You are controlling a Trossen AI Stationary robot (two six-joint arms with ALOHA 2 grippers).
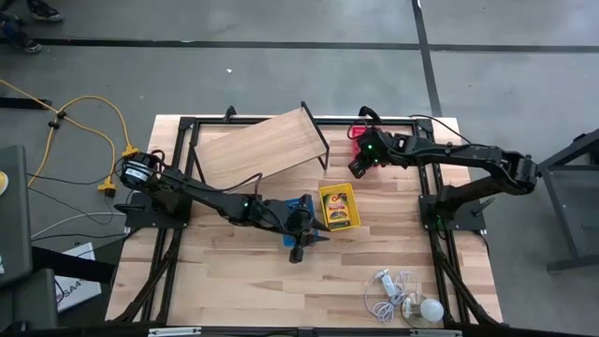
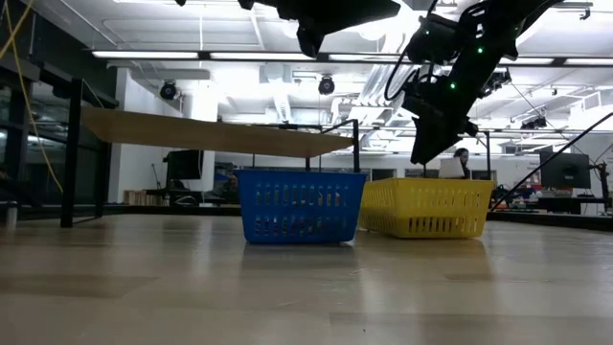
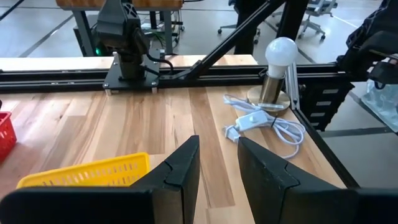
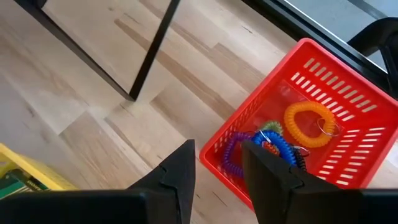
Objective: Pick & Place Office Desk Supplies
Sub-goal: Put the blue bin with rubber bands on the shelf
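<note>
Wooden table (image 1: 243, 281) with a light wooden board (image 1: 257, 145) on black legs at the far side; left arm reaches in from the left edge, right arm from the right edge; blue basket (image 1: 298, 208) near table centre, mostly hidden under the left gripper (image 1: 301, 245); yellow basket (image 1: 338, 206) just beside it, toward the right arm, holding a yellow-green crayon box (image 1: 338, 212); in the low view blue basket (image 2: 300, 205) and yellow basket (image 2: 426, 207) stand side by side, left gripper high above them; left fingers (image 3: 185, 165) spread with a gap, nothing between them, yellow basket (image 3: 87, 171) rim off to one side of them; red basket (image 1: 357, 142) at the far right by the board's leg; right gripper (image 4: 214, 165) hovers above its near rim, fingers (image 4: 267, 163) parted and empty; inside the red basket (image 4: 311, 118) lie coiled loops (image 4: 264, 146), orange, purple, blue, just beyond the fingertips, untouched; white bulb with cord (image 1: 412, 300) at the near right corner, well apart from both grippers
</note>
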